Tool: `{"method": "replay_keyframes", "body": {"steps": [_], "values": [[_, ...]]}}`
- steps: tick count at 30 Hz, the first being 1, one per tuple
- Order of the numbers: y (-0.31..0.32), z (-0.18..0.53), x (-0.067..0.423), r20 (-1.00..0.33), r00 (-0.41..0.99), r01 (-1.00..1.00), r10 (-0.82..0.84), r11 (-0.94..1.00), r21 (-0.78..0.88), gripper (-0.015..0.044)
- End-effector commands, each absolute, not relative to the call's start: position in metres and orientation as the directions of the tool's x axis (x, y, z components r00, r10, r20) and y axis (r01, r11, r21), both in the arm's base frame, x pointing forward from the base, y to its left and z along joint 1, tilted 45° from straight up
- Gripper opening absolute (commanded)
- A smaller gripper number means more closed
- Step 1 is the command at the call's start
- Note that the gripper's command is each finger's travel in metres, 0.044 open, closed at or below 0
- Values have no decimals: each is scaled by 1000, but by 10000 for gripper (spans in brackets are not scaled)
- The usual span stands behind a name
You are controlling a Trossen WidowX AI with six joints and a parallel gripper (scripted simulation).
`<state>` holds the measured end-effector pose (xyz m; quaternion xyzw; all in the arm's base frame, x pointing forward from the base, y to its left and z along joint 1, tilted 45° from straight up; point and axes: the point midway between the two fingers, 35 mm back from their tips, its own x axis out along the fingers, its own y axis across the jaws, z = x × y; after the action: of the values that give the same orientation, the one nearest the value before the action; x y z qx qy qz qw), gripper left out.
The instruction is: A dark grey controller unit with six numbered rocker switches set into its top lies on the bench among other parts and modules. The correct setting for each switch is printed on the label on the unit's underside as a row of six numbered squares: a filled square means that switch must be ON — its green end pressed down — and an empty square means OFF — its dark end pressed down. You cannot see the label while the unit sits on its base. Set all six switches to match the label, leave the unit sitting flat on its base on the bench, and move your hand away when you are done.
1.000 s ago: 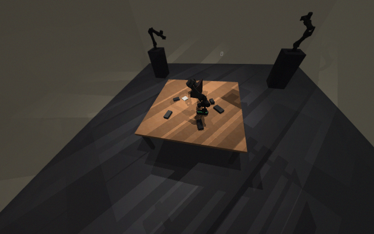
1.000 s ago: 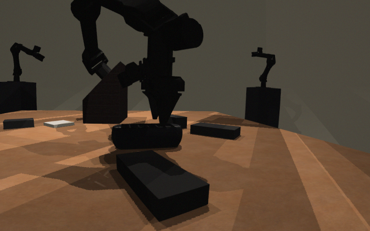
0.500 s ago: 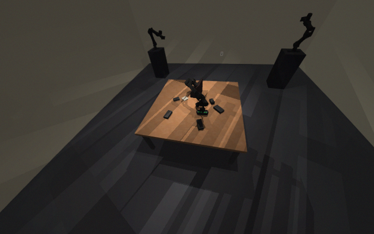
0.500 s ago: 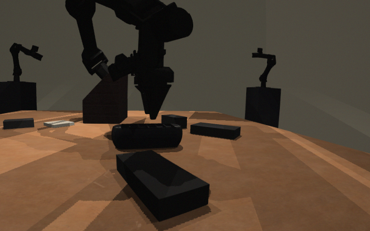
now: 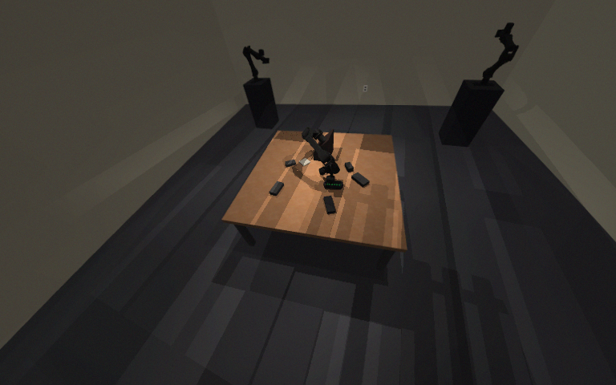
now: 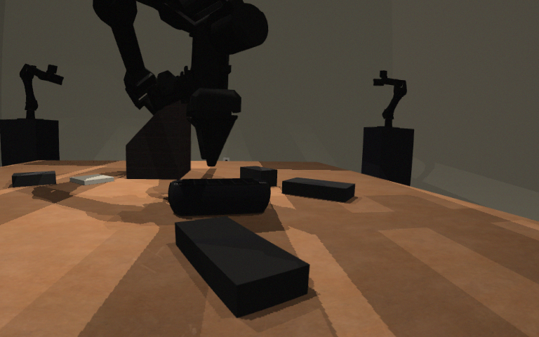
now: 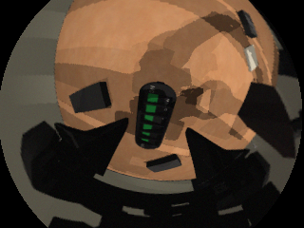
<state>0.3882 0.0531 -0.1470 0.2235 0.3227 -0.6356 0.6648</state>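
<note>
Wooden bench (image 5: 363, 227), dim grey room

Top view: a high, distant camera looking obliquely down on the whole room; the counter (image 5: 363, 213) sits small at centre, with two pedestals (image 5: 261, 102) at 11 and 1 o'clock.

Exterior view: a low camera near the counter's surface, at its near edge, facing level across it toward the far wall; a dark block (image 6: 242, 262) lies closest to the lens.

Wrist view: a fisheye camera on the arm, looking straight down from close above; the fingers frame the lower field at 8 and 4 o'clock.

All three views share the controller unit (image 5: 334, 184) (image 6: 218, 195) (image 7: 154, 116) and the neighbouring blocks.
</note>
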Motion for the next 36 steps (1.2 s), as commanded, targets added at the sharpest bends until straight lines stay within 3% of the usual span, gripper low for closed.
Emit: {"method": "replay_keyframes", "body": {"steps": [1,36], "values": [[37,-115,397,-710,-5,992,-705,87,-94,440],[8,-145,397,-709,-5,992,-705,87,-94,440]]}}
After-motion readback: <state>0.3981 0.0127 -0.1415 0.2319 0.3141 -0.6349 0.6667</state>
